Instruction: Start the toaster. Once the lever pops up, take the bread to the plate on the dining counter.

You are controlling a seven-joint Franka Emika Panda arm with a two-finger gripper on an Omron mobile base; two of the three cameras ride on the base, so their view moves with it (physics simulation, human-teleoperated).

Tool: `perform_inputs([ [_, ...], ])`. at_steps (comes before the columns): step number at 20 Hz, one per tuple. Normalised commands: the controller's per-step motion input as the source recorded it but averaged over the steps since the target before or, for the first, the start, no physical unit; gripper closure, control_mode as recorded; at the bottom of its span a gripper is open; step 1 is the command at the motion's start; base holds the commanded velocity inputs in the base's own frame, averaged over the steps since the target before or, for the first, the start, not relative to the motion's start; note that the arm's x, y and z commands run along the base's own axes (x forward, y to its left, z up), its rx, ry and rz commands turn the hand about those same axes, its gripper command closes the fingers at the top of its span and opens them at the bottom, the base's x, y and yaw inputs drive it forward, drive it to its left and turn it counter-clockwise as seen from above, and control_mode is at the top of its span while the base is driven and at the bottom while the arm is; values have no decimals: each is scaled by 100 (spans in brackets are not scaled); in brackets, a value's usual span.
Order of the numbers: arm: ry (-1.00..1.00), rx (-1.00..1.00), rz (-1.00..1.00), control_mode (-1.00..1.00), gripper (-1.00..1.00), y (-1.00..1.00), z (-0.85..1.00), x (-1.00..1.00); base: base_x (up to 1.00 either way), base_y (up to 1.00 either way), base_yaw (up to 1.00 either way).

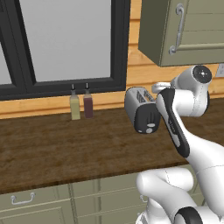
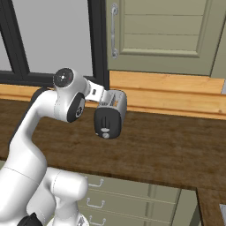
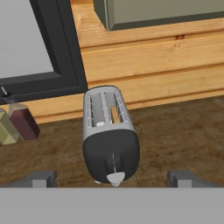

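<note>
Spread fully apart and clamped on nothing: the gripper (image 3: 111, 179), looking down at the dark end panel of the toaster (image 3: 109, 135), with a fingertip low on either side of it. Standing on the dark wood worktop (image 1: 52, 148) near the back wall, just below the window corner and right of the two bottles (image 1: 81, 104). Likely trouble from here: a press landing off the small pale lever (image 3: 115, 177) and sliding away, or a push driven into the panel rather than downward, shoving or twisting the free-standing toaster towards the wall so the lever fails to latch. Later, probably a poor grasp on the bread (image 3: 114, 114), sunk deep in its slot. From the hand view alone: a look into both slots, with the bread in the right-hand one. From the base views: the end panel, flanks and slotted top at an angle, partly hidden by the arm on the left, plus the gap between toaster and bottles.
</note>
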Motion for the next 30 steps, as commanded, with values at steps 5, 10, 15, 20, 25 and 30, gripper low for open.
perform_inputs([
  [5,0,0,0,-100,-100,0,0,0,0,0,0],
  [10,0,0,0,-100,-100,0,0,0,0,0,0],
  [15,0,0,0,-100,-100,0,0,0,0,0,0],
  [20,0,0,0,-100,-100,0,0,0,0,0,0],
  [25,0,0,0,-100,-100,0,0,0,0,0,0],
  [30,0,0,0,-100,-100,0,0,0,0,0,0],
])
